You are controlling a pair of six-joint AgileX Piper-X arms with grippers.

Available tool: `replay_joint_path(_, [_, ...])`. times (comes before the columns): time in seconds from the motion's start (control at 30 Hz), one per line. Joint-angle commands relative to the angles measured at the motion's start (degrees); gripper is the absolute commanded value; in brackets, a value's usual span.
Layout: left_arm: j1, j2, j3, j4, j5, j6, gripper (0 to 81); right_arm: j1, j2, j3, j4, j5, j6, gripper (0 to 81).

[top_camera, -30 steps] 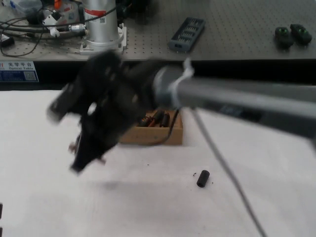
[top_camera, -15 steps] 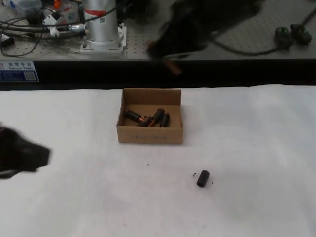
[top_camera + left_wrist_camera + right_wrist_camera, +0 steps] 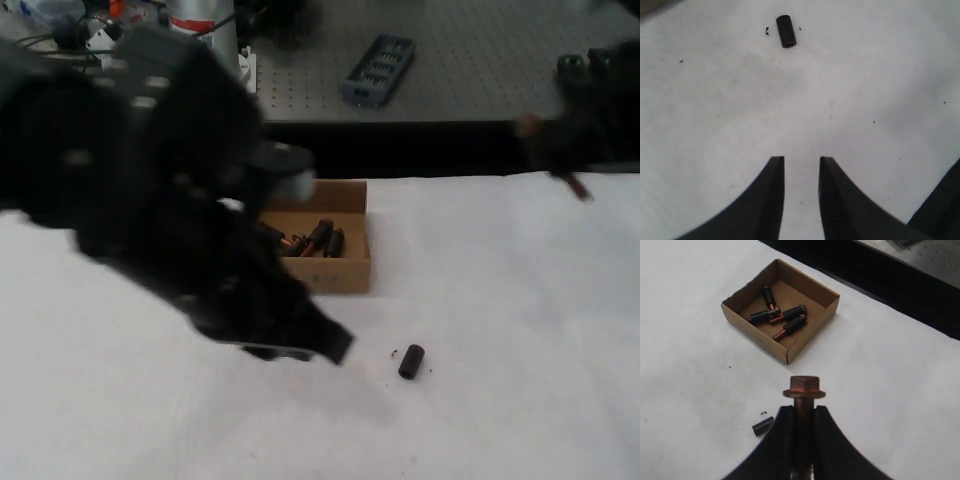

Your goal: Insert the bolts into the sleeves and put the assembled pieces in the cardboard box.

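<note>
Four assembled pieces (image 3: pixel 789 313) lie in the brown cardboard box (image 3: pixel 754 328). My right claw (image 3: pixel 801 413) grips a copper hex-head bolt (image 3: pixel 804 390). My left claw (image 3: pixel 801 163), open and empty, hangs near the one loose black cylindrical sleeve (image 3: pixel 785 31) on the white tabletop (image 3: pixel 865 100).

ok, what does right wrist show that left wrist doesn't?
Right wrist, not left wrist: the right gripper shut on a bolt with its head sticking out past the fingertips, and the box with four assembled pieces inside.

Left wrist, not right wrist: the left gripper, open and empty, over the cloth.

Both: the lone sleeve lying on its side on the white cloth, outside the box, with a few dark specks beside it.
</note>
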Motion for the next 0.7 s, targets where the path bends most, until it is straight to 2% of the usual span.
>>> replay_joint_path(0.0, [-2.9,5.5,-4.6,-0.3,-1.1,-1.9,18.2,-3.9,-12.6,9.0,-1.8,-0.9,0.0,2.8])
replay_joint_path(0.27, [-5.7,17.4,-14.1,-0.3,-3.6,-2.7,18.2,-8.3,-30.4,19.5,-1.8,-0.7,1.3,2.8])
replay_joint_path(0.57, [-6.7,30.0,-25.2,2.9,-8.0,-1.3,18.2,-10.0,-40.9,24.4,4.1,1.7,3.1,2.8])
replay_joint_path(0.67, [-6.7,34.4,-29.8,5.7,-10.5,-0.8,22.5,-10.0,-42.6,24.6,5.8,1.7,3.1,2.8])
